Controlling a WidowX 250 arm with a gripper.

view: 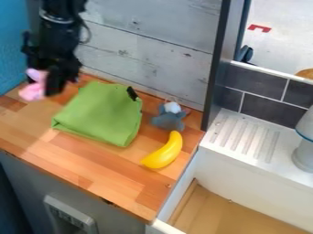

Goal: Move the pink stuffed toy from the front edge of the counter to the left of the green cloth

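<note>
Right, the big stuff first: a wooden countertop (107, 167) spreads beneath and past the hand, with a white sink (245, 165) well off to its right. Here's the black gripper (46, 83), high on the left, pointing down, and it looks closed around something: a small pink toy (34, 85), soft by the look of it, bulging out on the hand's left side.

Just right of the hand sits the green fabric pouch (101, 113), black tab at its upper corner. Farther right, the grey plush mouse (168, 119) with its white patch; below that, lower right of the hand, a curved yellow banana (164, 152), its upper end close up to the mouse.

Smallest of the lot is that pink toy, and the hold is what matters. A steady, moderate squeeze should suit something so squashy, and good clearance over the pouch would avoid snagging the fabric. Height above the wood? Can't tell.
</note>
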